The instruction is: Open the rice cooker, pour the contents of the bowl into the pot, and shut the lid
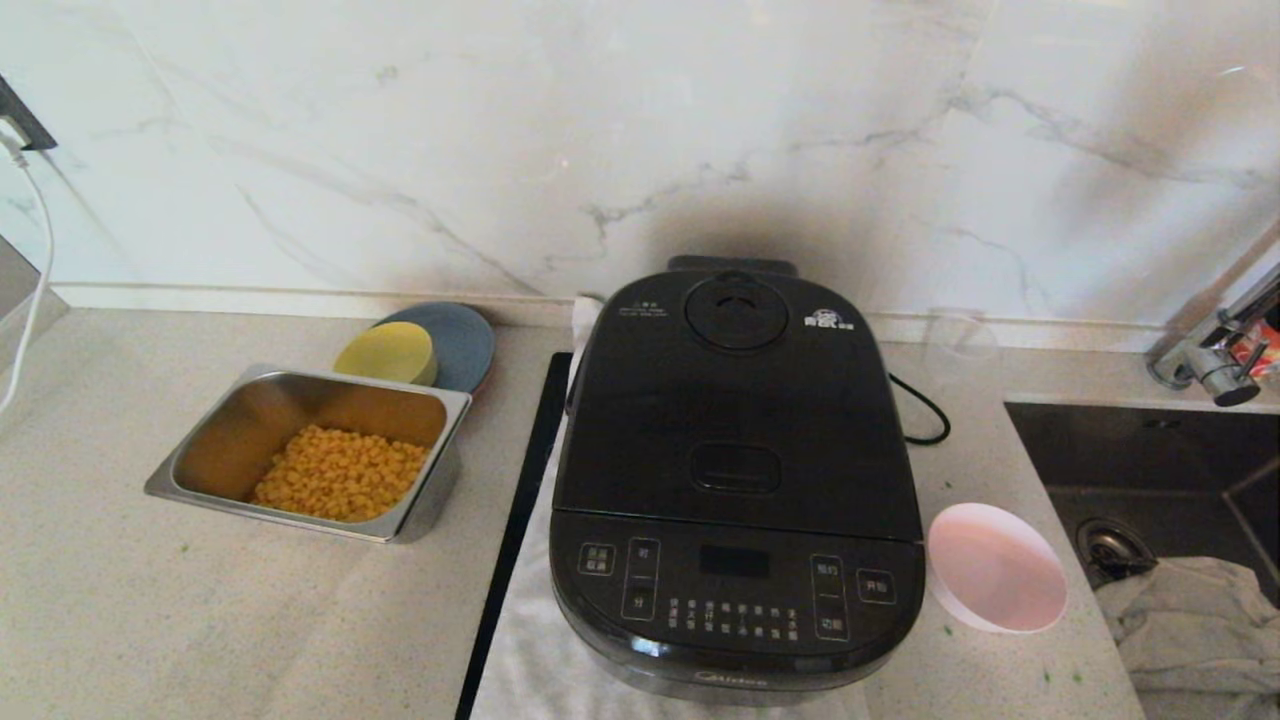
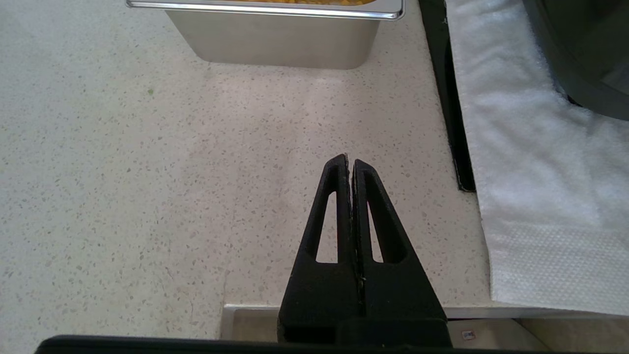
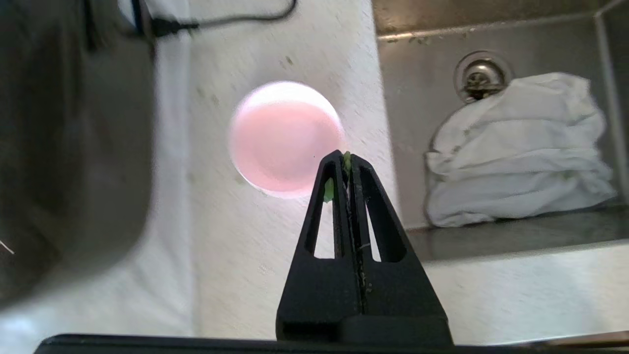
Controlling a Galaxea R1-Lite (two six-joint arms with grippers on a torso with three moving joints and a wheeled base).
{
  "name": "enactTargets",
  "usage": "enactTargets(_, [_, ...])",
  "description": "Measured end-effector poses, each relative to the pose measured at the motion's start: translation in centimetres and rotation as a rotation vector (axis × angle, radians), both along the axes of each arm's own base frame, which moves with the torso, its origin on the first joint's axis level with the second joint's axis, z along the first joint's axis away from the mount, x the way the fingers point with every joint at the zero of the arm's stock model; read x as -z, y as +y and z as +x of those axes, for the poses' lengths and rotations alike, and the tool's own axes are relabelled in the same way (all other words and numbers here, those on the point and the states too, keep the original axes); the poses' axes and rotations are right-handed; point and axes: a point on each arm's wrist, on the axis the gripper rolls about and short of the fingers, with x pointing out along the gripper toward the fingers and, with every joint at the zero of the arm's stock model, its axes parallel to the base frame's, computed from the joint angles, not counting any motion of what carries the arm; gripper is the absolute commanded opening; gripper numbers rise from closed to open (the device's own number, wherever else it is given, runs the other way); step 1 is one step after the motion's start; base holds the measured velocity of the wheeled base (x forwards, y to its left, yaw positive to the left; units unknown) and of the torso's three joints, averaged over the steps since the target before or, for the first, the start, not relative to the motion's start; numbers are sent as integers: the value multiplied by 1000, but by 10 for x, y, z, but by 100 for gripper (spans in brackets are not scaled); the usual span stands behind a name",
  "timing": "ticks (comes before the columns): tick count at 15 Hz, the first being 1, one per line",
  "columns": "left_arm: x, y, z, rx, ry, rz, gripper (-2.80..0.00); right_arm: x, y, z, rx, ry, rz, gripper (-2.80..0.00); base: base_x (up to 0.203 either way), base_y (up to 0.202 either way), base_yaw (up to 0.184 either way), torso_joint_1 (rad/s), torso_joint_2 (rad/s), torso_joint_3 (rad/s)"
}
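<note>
Rice cooker [image 1: 735,480] sits shut on the white towel [image 2: 540,196], lid [image 1: 735,400] down flat, so the pot is hidden. The bowl [image 3: 286,139] stands on the counter [image 1: 150,600] just beside the cooker's front corner, on the sink [image 3: 491,39] side, and it looks empty: pink inside, no green bits visible in it.

Your right gripper [image 3: 348,160] hangs above the counter edge with fingers pressed together, gripping nothing, only a small green scrap stuck at the tips. From it the bowl lies straight ahead and below, and the cooker is off to the side away from the sink, near.

Your left gripper [image 2: 350,161] is closed too, empty, parked over bare counter; the steel tray [image 2: 275,44] of corn lies ahead of it and the towel edge off to its cooker side.

Judgement: right arm is nearer both bowl and cooker. Lid down and bowl empty suggest the task is about finished; you can't confirm what went into the pot.
</note>
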Motion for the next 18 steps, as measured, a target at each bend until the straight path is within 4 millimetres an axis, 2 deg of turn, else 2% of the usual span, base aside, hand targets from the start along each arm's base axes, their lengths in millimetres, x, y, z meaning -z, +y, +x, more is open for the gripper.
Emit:
enactTargets(3, [0, 0, 0, 0, 0, 0, -280, 12, -17, -23, -1, -66, -48, -280, 0, 0, 0, 0, 0, 0])
enactTargets(9, [0, 0, 0, 0, 0, 0, -280, 42, -45, -70, 170, -192, -170, -280, 0, 0, 0, 0, 0, 0])
enactTargets(14, [0, 0, 0, 0, 0, 0, -280, 74, -48, -104, 338, -240, -254, -280, 0, 0, 0, 0, 0, 0])
enactTargets(16, [0, 0, 0, 0, 0, 0, -280, 91, -46, -118, 306, -277, -285, -280, 0, 0, 0, 0, 0, 0])
enactTargets(18, [0, 0, 0, 0, 0, 0, -280, 119, -43, -122, 206, -296, -291, -280, 0, 0, 0, 0, 0, 0])
